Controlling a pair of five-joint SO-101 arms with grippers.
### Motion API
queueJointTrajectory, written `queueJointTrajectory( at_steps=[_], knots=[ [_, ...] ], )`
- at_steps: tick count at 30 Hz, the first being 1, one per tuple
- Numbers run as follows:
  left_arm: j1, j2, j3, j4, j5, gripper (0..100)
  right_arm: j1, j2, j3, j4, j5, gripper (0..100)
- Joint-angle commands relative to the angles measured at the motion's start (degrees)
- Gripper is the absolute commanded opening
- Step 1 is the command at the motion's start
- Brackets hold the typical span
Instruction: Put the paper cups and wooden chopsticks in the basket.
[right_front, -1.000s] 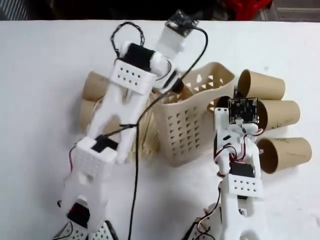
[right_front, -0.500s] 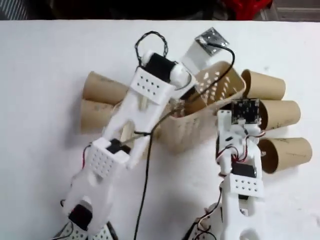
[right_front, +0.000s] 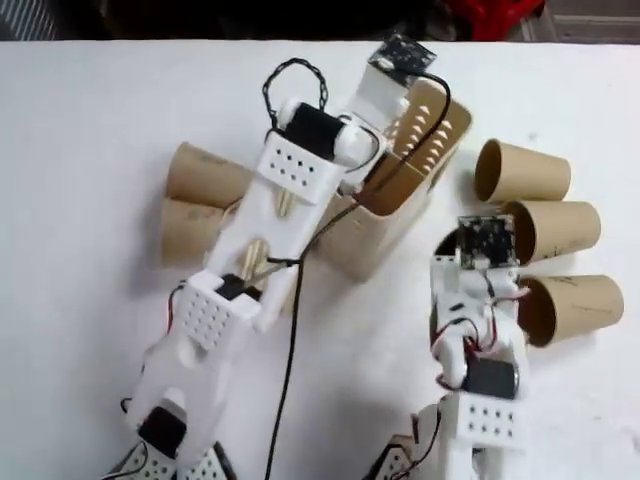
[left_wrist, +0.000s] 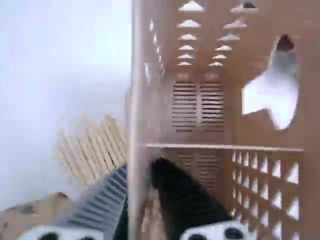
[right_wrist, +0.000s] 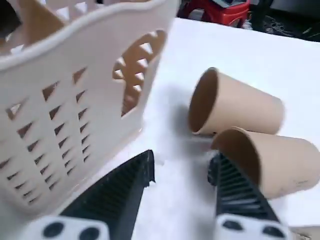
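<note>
my left hand is clamped on the wall of the basket, which sits tilted on the surface; five paper cups lie outside it. left wrist view: one finger inside the wall, one outside, wooden chopsticks lying beyond. right wrist view: my right hand gapes empty beside the nearest cup. nothing looks packed yet; all of it is left to do.

White table, paper cups, chopsticks, tilted basket
</note>
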Motion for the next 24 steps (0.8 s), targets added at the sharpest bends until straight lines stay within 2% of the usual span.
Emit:
queueJointTrajectory(
  at_steps=[1,6,9,15,21,24],
  knots=[
    [0.84,-0.75,2.55,-0.7,5.54,2,2.15,-12.35,-0.88,9.98,2.55,13.7],
    [1.98,-1.01,1.85,-0.09,11.16,2,2.15,-20.88,-0.97,22.11,14.07,5.8],
    [3.03,-0.84,2.55,1.05,15.82,2,2.24,-21.14,-0.97,27.3,17.93,5.0],
    [5.93,-1.36,3.25,5.54,21.89,3,2.24,-21.23,-0.97,32.57,18.46,5.3],
    [5.32,-5.32,3.16,5.71,21.1,17,2.24,-21.14,-0.97,34.59,18.46,5.3],
    [5.05,-10.24,3.16,5.63,19.43,19,2.24,-21.23,-0.97,35.65,18.46,5.3]
  ],
)
